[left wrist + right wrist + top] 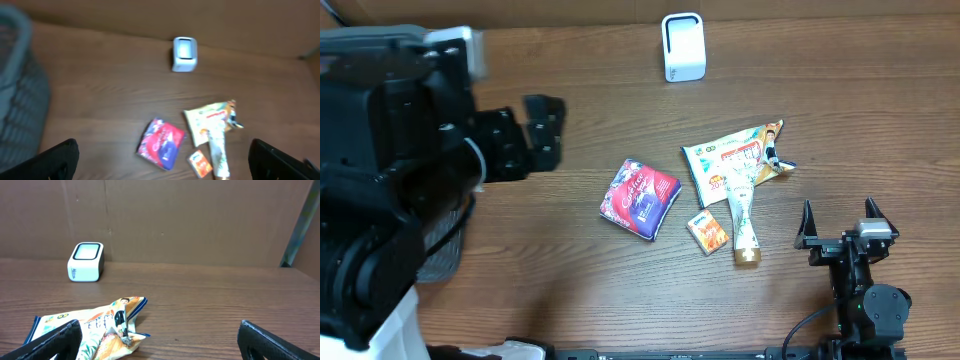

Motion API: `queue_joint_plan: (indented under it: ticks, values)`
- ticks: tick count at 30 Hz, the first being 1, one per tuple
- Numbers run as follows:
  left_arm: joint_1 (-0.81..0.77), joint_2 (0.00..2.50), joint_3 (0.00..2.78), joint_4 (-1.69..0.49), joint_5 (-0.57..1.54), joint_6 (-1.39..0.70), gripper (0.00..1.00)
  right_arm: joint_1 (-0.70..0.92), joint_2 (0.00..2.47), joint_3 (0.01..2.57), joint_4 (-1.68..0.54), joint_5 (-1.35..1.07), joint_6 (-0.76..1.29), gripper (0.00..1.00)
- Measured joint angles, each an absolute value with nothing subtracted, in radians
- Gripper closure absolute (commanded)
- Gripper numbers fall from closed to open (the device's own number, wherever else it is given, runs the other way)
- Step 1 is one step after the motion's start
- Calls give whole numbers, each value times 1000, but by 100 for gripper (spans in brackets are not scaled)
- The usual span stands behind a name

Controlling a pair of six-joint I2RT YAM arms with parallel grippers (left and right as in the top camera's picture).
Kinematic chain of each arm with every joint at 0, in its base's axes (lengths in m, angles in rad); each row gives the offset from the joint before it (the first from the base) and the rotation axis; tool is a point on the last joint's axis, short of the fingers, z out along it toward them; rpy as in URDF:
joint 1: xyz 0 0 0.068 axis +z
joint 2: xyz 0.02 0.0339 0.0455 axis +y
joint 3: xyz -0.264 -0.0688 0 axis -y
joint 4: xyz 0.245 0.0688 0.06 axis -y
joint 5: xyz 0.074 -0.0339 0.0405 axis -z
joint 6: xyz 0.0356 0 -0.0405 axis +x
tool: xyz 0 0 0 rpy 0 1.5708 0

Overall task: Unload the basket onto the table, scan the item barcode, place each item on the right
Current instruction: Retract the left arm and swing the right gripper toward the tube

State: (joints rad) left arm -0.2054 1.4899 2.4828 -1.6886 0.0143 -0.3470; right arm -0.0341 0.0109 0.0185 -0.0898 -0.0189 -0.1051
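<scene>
my left gripper (525, 135) hangs spread wide, holding nothing; my right gripper (838, 216) is spread too, near the snack bag (728, 160).

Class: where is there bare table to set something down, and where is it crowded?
Bare wood: between white scanner and snack bag; also between red packet and left end effector. Crowded where snack bag, bottle and orange box cluster.

Wide-spread pincer (162, 152) above the desk (100, 100): white scanner (184, 54) at twelve o'clock, red pouch (161, 142) at six, snack bag (207, 120) at four.
</scene>
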Motion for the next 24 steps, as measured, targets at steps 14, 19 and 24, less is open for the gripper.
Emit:
queue_joint_plan:
  ticks: [14, 19, 24]
  values:
    - [-162, 1604, 2177, -1600, 18, -459, 0, -34, 10, 19, 330, -491, -104, 0]
    - [-162, 1660, 2177, -1600, 18, -474, 0, -34, 11, 27, 373, -656, -84, 0]
    - [-162, 1737, 2177, -1601, 18, -478, 0, -41, 76, 221, 89, -704, -95, 0]
